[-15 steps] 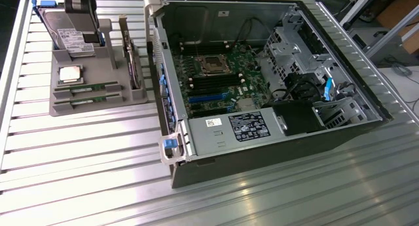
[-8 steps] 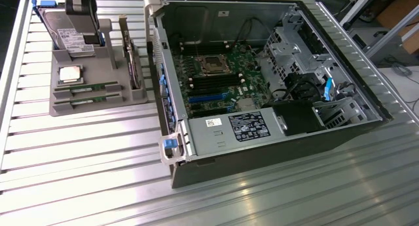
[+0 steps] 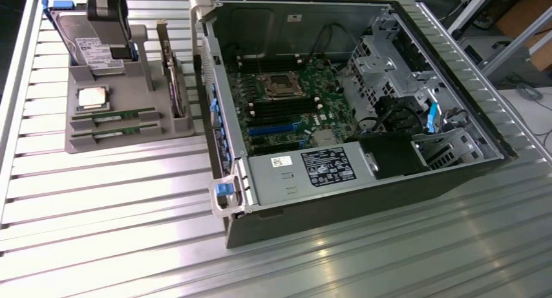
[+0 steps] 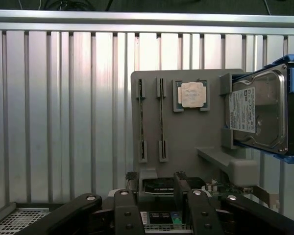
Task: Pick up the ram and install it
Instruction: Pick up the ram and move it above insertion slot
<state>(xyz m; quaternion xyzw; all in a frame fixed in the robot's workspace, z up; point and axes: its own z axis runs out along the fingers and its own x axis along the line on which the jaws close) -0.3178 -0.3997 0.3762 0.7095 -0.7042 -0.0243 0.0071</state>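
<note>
Two rams, thin green sticks, stand on edge side by side in slots of a grey holder (image 3: 112, 143): one ram (image 3: 116, 119) and its twin (image 3: 116, 133) lie at the holder's near end in the exterior view. In the wrist view the same sticks (image 4: 141, 122) (image 4: 161, 120) sit on the holder (image 4: 186, 137), well beyond my gripper (image 4: 157, 196). Its black fingers (image 4: 129, 208) stand apart with nothing held. The open computer case (image 3: 233, 181) shows its motherboard with dark memory slots (image 3: 280, 107).
On the holder also rest a square silver processor (image 4: 192, 94) and a leaning hard drive (image 4: 257, 115) with blue brackets. An expansion card (image 3: 177, 85) stands upright in the holder at the end nearest the case. A ribbed metal table (image 3: 103, 214) carries everything.
</note>
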